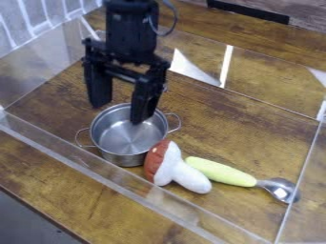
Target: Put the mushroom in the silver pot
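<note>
— Pot first, on the left: the silver pot [128,134] sits upright on the wooden table [254,124], shiny and with nothing in it, one small handle showing on its left side and one on its right.

— And the arm?

— Black gripper [121,98] hangs directly above the pot, pointing down, its two fingers spread wide apart with nothing between them. The right finger's tip overlaps the pot's far rim in this view; I cannot tell whether it touches the steel.

— Where is the mushroom?

— Just right of the pot and a little nearer — the mushroom [174,168] lies on its side on the table, reddish-brown cap towards the pot and almost against its wall, thick white stem pointing right and near.

— Anything past it?

— Further right, a long yellow-green piece [224,172] with a metal end lies flat, its green end tucked close beside the mushroom's stem. A clear plastic wall [76,155] rings the work area.
</note>
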You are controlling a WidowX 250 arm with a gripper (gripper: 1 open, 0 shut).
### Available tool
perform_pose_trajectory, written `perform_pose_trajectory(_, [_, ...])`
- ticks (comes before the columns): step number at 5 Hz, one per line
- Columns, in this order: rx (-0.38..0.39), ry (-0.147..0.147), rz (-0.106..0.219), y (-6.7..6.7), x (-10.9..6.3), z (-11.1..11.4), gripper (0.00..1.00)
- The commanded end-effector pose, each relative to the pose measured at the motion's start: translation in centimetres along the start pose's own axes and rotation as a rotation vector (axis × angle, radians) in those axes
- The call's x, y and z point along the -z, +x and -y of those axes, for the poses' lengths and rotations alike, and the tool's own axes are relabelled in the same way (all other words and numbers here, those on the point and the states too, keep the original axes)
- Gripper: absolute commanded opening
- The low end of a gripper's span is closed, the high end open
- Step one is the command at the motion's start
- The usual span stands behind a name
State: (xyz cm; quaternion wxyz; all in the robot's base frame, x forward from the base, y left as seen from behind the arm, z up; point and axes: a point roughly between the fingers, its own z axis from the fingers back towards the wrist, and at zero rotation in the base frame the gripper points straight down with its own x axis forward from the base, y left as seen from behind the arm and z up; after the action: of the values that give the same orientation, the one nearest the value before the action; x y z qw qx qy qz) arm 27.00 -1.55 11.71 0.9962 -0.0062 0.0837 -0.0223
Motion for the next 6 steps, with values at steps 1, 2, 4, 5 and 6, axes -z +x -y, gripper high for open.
perform_pose_trajectory(1, [0.033, -0.001, 0.076, -1.5, -1.5, 1.5, 1.0])
perform_pose_trajectory(2, [0.112, 0.005, 0.074, -1.2, 0.2, 0.9, 1.0])
perform_pose_trajectory(4, [0.185, 0.02, 0.085, -0.2, 4.0, 1.0, 1.0])
perform_pose_trajectory(5, [0.169, 0.022, 0.089, 0.2, 5.3, 1.3, 1.0])
perform_pose_trajectory(6, [0.197, 0.022, 0.094, 1.2, 5.7, 2.8, 1.0])
